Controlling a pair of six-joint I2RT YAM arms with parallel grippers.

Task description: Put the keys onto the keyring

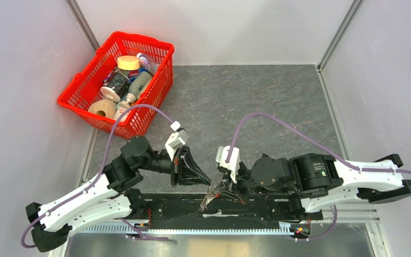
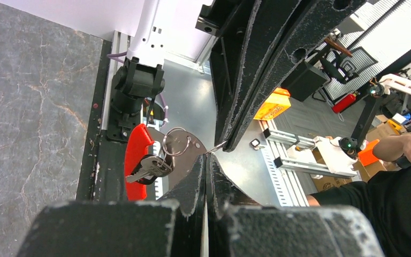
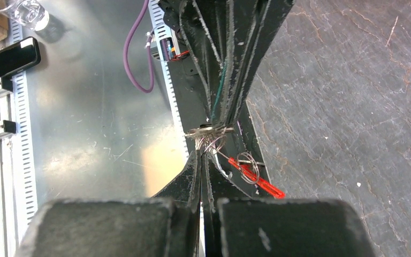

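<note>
Far left, basket (image 1: 80,91), right tool (image 3: 203,152) seemingly pinching keyring (image 3: 210,137)

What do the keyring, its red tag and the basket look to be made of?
The keyring looks like thin silvery metal wire, judging by bright glints along its coils. Its red tag is probably plastic: even saturated colour and a smooth, slightly glossy face. The basket is likely moulded red plastic, given its open lattice walls; its sheen is unclear from above.

Silver keyring (image 2: 175,142), bright red tag (image 2: 136,160)
</note>
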